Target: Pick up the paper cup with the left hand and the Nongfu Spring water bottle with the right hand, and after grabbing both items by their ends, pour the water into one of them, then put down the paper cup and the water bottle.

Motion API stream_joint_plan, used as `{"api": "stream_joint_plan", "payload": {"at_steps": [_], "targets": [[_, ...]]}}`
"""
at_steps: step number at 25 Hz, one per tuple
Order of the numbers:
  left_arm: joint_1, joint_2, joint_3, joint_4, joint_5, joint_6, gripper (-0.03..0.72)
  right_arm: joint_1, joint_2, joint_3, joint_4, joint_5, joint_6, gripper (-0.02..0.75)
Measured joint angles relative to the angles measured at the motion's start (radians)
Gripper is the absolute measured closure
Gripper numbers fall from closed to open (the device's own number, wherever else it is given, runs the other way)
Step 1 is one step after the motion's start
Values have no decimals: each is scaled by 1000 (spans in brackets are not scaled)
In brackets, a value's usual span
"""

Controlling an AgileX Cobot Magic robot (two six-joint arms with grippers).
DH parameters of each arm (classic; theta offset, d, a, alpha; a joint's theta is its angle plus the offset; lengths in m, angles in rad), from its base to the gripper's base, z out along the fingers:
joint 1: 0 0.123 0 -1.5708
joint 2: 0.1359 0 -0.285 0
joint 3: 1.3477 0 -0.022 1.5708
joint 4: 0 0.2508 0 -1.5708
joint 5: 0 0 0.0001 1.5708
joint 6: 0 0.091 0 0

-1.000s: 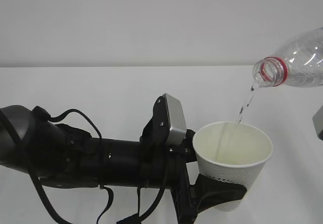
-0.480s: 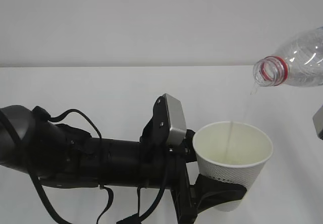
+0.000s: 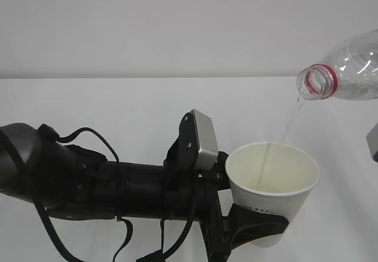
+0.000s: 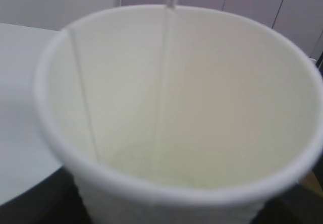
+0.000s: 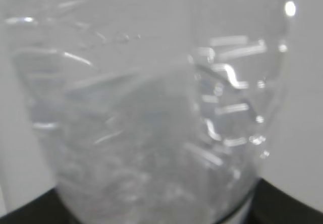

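We're in the pour itself! The Nongfu Spring water bottle (image 3: pixel 348 67) is tipped nearly flat at the upper right, mouth and red neck ring angled down, and a thin thread of the water (image 3: pixel 287 123) drops from its lip into the paper cup (image 3: pixel 273 182) held up below and to the left of it. Bottle and cup do not touch.

The left end effector (image 3: pixel 260 229) is clamped around the base of the cup, its black fingers wrapping the dimpled lower wall, and the cup sits upright above the white worktop (image 3: pixel 118 102). From the left wrist, you look straight into the cup (image 4: pixel 181 113): smooth off-white interior, rolled rim, a fine stream running down the far inner wall. How much has pooled at the bottom is hard to say; the view is soft there.

The right end effector (image 5: pixel 151 216) shows only as a dark edge at the bottom of the right wrist view, with the bottle (image 5: pixel 151 108) filling the frame right against it: clear, ribbed, thin plastic, glinting with droplets. It looks gripped by its lower end, and the bottle hanging in the air bears that out.

What's left, by my reading: ease the bottle back upright to cut the stream, then lower both to the worktop and release. The cup is light, tapered paper, so it wants a level set-down.
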Motion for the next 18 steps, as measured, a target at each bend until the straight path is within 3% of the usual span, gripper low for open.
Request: {"api": "stream_joint_plan", "payload": {"at_steps": [18], "targets": [[0, 0, 0, 0, 0, 0, 145, 0, 0, 0, 0, -13, -7, 351]]}}
